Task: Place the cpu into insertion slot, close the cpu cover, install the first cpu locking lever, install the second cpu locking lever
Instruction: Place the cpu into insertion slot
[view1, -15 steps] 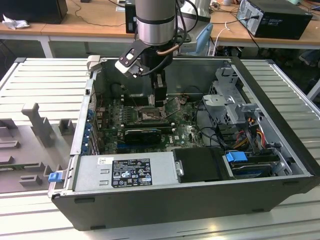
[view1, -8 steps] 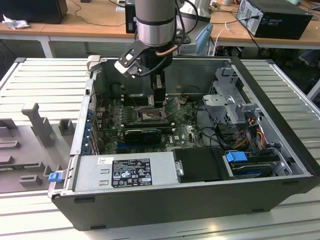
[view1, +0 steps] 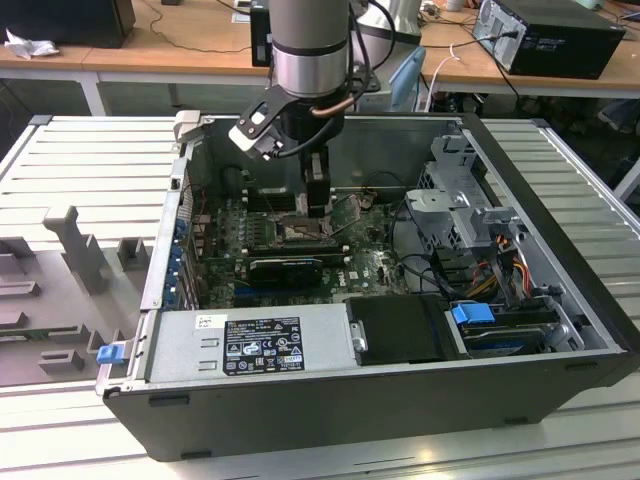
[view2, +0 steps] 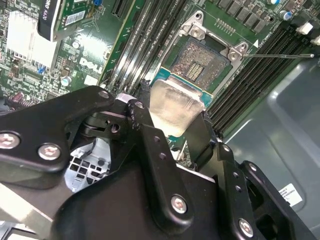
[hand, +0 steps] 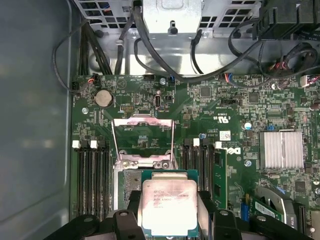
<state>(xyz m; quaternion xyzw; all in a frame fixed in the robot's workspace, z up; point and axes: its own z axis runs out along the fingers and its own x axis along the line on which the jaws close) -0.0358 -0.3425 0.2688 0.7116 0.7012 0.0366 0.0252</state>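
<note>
At the exterior view's left the slatted desk (view1: 90, 150) carries a grey tray (view1: 60, 290). In mid-frame the arm (view1: 310, 50) reaches into the open case (view1: 330, 400) above the motherboard (view1: 240, 225). The jaws are closed partway on the cpu (hand: 169, 207), pinching two opposite edges. In both wrist views it hangs over the near edge of the socket (view2: 200, 62), unseated, with the contacts bare. The cover (hand: 143, 142) stands hinged open beyond it. The likely danger is a descent while the chip sits off-centre or slightly tilted, so that a corner would land on the contacts and bend them. The thin-edge grip may also slip, or the jaws may catch the neighbouring memory slots (hand: 92, 170).
</note>
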